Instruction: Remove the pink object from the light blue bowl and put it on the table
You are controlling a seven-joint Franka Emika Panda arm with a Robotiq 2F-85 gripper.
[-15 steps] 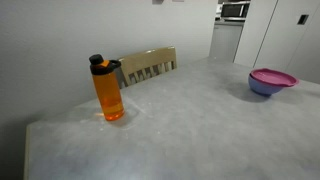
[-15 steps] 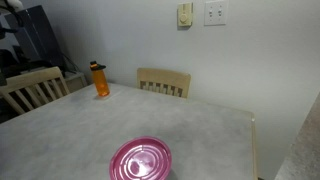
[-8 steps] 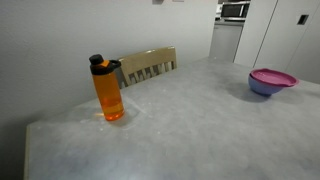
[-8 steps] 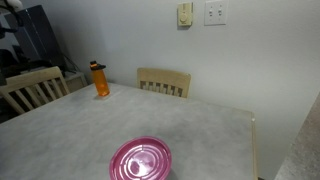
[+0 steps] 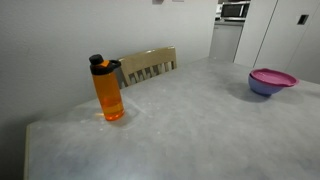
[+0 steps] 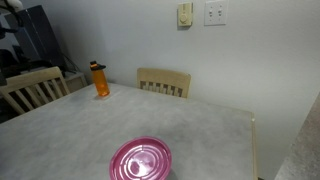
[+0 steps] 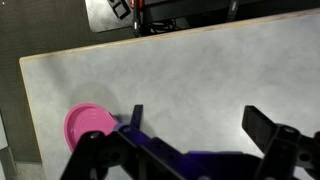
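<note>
The pink object is a shallow magenta dish that sits on top of the light blue bowl near the table's edge. In an exterior view the dish hides the bowl from above. It also shows in the wrist view at the lower left. The table is a light grey mottled top. My gripper is open and empty, high above the bare table, to the right of the dish. The gripper is out of view in both exterior views.
An orange bottle with a black cap stands upright on the table near a corner, also in an exterior view. Wooden chairs stand at the table's sides. A wall runs behind.
</note>
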